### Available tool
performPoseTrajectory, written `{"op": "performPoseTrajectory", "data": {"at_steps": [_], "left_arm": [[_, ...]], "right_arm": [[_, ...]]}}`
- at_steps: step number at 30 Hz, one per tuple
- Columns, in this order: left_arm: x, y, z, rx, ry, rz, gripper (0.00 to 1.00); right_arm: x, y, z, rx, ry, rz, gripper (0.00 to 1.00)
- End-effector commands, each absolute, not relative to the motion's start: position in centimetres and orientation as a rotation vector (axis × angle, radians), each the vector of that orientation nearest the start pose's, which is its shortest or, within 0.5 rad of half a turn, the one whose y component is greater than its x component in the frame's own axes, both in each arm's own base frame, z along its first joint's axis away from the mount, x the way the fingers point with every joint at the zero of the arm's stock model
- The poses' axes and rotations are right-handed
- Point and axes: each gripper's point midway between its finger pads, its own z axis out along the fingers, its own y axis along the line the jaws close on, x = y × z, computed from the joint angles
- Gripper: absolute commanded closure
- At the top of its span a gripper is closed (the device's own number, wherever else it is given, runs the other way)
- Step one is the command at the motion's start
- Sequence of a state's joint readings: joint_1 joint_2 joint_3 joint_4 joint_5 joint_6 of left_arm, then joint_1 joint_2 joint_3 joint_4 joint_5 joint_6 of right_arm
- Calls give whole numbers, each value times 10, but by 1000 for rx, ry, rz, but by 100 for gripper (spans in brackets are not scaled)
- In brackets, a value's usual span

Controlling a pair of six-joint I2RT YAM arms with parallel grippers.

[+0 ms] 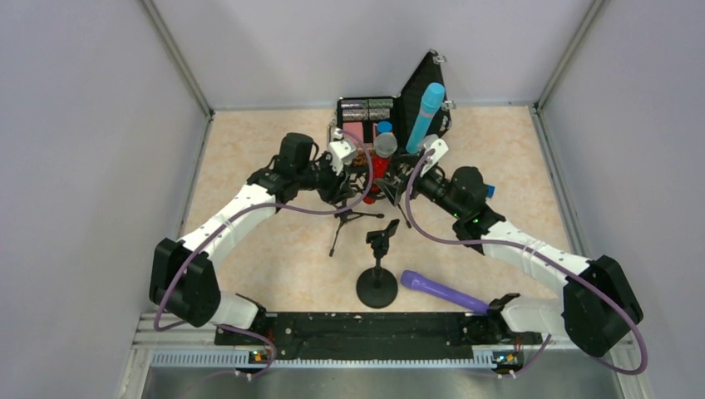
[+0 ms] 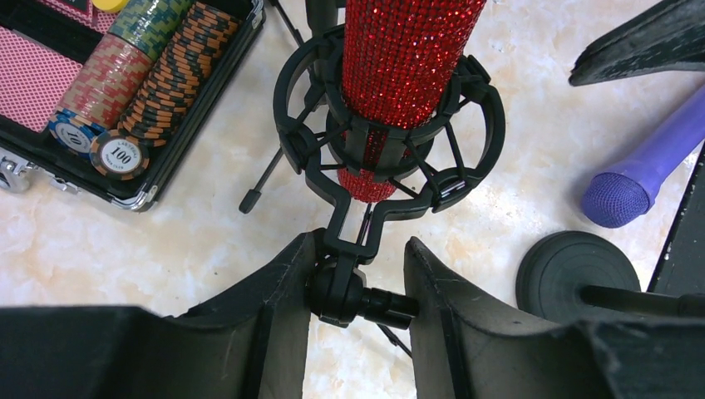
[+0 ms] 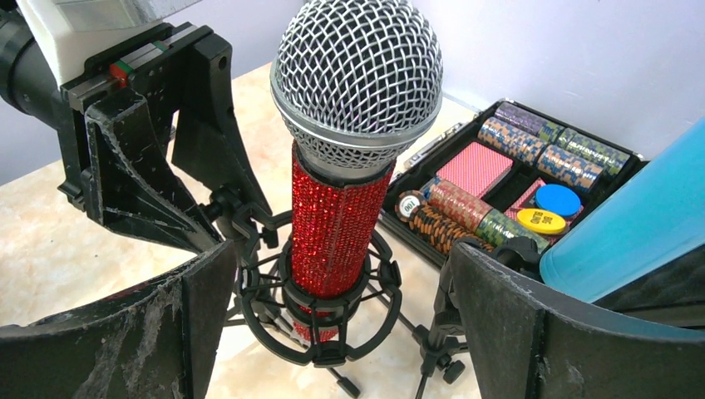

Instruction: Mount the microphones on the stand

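Microphone (image 3: 337, 208), glittery red, in black shock-mount stand (image 2: 347, 235); left hand (image 2: 359, 258) part-open astride its knob (image 2: 337, 291), grip unclear; right hand (image 3: 342, 253) wide open.

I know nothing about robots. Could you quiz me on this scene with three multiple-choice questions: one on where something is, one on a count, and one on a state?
1. Where is the purple microphone? A in a drawer; B upright in a cup; C lying on the table beside the round-base stand.
2. How many microphones are there? A three; B one; C five.
3. The right gripper at the red microphone is: A squeezing it; B open, fingers clear of it; C shut on nothing.
Answers: C, it lies flat by the stand's base; A, red, purple and a light blue microphone; B, gaps show either side.
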State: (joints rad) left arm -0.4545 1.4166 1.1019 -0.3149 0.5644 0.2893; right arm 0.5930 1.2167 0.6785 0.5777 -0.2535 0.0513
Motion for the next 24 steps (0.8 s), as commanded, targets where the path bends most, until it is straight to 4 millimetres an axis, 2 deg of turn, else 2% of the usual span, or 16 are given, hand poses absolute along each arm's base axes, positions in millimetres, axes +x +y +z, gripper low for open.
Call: {"op": "performPoseTrajectory", "data": {"at_steps": [1,11,22,24], "left_arm": [[315,-252,204,1092,1862,-733,100],[322,-240,226,1019,1772,-631,100],[335,-204,267,761,1633,-433,100],[337,-199,279,723,1592,-409,100]], "right_arm": [[314,266,277,-610,1375,686,4],[310,262,285,-603,1354,680,4],[309,260,286,-601,1353,674,4],[309,261,286,-602,1353,675,4]]}}
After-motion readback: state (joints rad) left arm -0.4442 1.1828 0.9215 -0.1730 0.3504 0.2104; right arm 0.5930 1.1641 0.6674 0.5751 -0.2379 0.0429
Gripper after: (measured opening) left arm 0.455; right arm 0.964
